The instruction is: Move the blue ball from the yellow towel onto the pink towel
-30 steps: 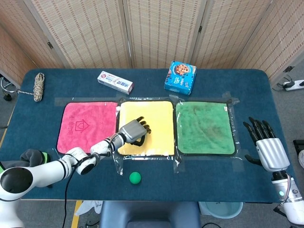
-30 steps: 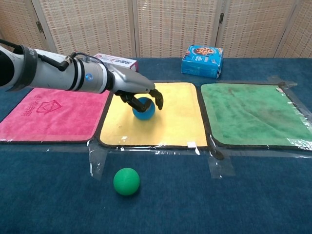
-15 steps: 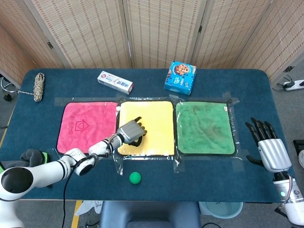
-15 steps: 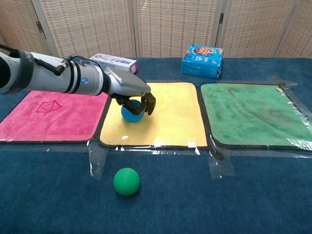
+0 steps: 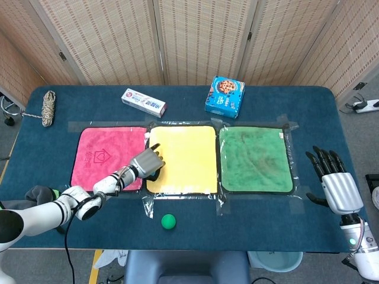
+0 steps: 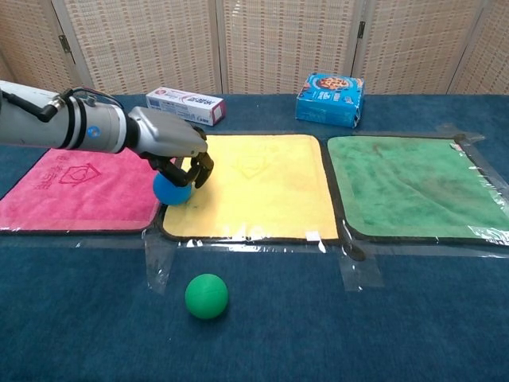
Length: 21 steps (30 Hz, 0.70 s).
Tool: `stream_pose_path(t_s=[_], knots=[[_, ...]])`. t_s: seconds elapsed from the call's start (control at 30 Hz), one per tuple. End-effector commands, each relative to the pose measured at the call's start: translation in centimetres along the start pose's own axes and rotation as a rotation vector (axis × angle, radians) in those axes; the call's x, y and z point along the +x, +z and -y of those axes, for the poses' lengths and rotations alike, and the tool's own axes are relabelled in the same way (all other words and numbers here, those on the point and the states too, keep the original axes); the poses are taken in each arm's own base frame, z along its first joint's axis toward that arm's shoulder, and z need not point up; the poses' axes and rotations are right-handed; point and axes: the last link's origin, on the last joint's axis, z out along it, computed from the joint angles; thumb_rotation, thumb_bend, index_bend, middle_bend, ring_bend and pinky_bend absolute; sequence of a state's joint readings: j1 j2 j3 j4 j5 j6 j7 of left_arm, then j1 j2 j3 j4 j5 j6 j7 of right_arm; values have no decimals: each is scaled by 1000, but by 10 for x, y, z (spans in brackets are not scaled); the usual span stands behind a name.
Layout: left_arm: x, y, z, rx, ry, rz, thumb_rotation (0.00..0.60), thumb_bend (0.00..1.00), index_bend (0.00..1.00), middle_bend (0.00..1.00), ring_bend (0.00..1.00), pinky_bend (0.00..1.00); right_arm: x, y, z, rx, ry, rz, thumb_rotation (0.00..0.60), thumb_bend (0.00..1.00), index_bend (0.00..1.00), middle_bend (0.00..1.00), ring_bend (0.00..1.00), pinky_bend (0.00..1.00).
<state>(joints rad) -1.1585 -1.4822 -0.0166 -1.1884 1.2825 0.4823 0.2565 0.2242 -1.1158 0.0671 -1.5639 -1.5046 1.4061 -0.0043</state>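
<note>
The blue ball (image 6: 170,190) sits in the grip of my left hand (image 6: 176,151), which curls over it from above. It is at the seam between the yellow towel (image 6: 258,185) and the pink towel (image 6: 75,189). I cannot tell whether it hangs just above the cloth or touches it. In the head view my left hand (image 5: 148,162) hides the ball, over the left edge of the yellow towel (image 5: 185,155) beside the pink towel (image 5: 105,155). My right hand (image 5: 333,183) is over the table's right side, fingers spread, holding nothing.
A green ball (image 6: 207,296) lies on the blue tablecloth in front of the yellow towel. A green towel (image 6: 413,185) lies to the right. A blue cookie box (image 6: 330,89) and a toothpaste box (image 6: 187,103) stand behind the towels. A rope coil (image 5: 48,107) is far left.
My left hand closed around the blue ball near the yellow towel's middle and has carried it left to the edge by the pink towel. The right hand has barely moved.
</note>
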Motion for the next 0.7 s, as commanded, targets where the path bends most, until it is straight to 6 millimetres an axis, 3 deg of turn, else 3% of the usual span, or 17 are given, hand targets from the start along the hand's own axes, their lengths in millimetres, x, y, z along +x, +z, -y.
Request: stream_pose_path(t_s=[0.03,0.33,0.43,0.57,0.7], knots=[[-2,-6,9,24,-5,-3,181,838,423,375,297,4,0,0,1,1,3,-3,600,84,0,0,0,0],[5,-30,23,55,-48,-80,183,838,413,375,288,4,2,-3,3,6,9,-11,600,85,0,0,0,0],[2,-43,21,39,-19,-92,181,822,294,325,235,3,2,-4,3,4,14,-10,600,85,0,0,0,0],[-6,-57,19,29,5,-92,185,667,102,177,129,3,2,-4,2,4,22,-12,600,84,0,0,0,0],[-16,-67,18,30,24,-79,207,490,7,83,64,2,2,-3,1,6,25,-11,600,85,0,0,0,0]])
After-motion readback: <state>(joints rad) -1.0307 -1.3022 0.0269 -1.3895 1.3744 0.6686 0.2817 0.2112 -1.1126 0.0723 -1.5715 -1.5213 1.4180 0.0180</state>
